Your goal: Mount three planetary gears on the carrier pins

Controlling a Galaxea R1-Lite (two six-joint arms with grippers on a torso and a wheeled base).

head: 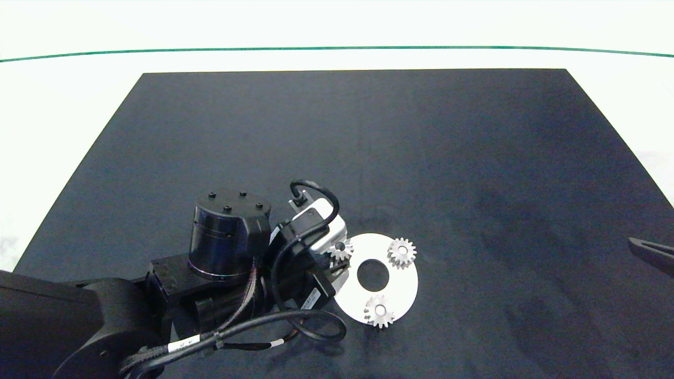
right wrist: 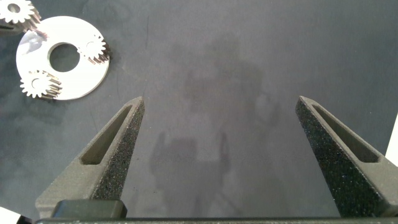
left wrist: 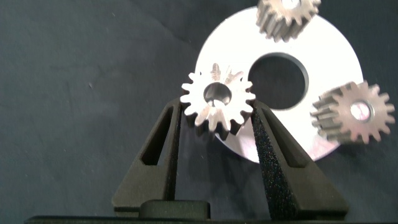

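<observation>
A white ring-shaped disc (head: 401, 284) lies on the dark mat. Two planetary gears (head: 402, 253) (head: 379, 311) sit on carrier pins, whose pale tops show in their centre holes (left wrist: 359, 111). My left gripper (left wrist: 214, 112) is shut on the third gear (left wrist: 217, 99), held over the disc's left rim (head: 340, 250). The pin there is hidden by that gear, and I cannot tell whether the two touch. My right gripper (right wrist: 221, 102) stands open with nothing in it, far off at the mat's right edge (head: 650, 252). From there it sees the disc (right wrist: 74, 81).
A dark mat (head: 368, 147) covers the table, with white surface around it. The left arm's wrist and cables (head: 231, 237) crowd the mat just left of the disc. A green line (head: 337, 48) runs along the far side.
</observation>
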